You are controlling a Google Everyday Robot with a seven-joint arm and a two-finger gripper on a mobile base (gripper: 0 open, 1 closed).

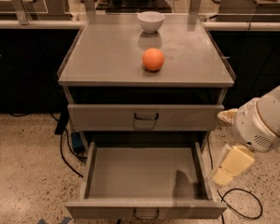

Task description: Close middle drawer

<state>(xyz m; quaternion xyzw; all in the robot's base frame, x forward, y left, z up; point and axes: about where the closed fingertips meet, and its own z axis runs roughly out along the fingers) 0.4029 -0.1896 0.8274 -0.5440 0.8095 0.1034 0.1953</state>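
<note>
— Beside the cabinet, low on the right of the camera view, what is hanging there?

— The gripper (pixel 231 167) is hanging there, its pale yellow end pointing down and to the left beneath the rounded white arm housing (pixel 263 120). It is hovering just off the right side of the middle drawer (pixel 102 210), near the front corner, and is not seeming to touch it. Whether it is spread or closed, the view is not letting anyone tell.

— And how is the middle drawer lying?

— It is standing pulled far out toward the camera, showing a bare grey floor inside. Its low front panel is running along the bottom edge of the view, with the small dark handle (pixel 146 213) sitting at its centre.

— What is sitting above it?

— The upper drawer (pixel 102 118) is sitting pushed in, its own dark handle centred on the front. On the cabinet top (pixel 98 55) an orange (pixel 153 59) is resting near the middle, and a white bowl (pixel 150 21) is standing behind it at the back edge, well apart from it.

— Anything lying on the floor?

— A black cable (pixel 240 204) is looping over the speckled floor (pixel 28 171) below the gripper, to the right of the drawer's front.
</note>
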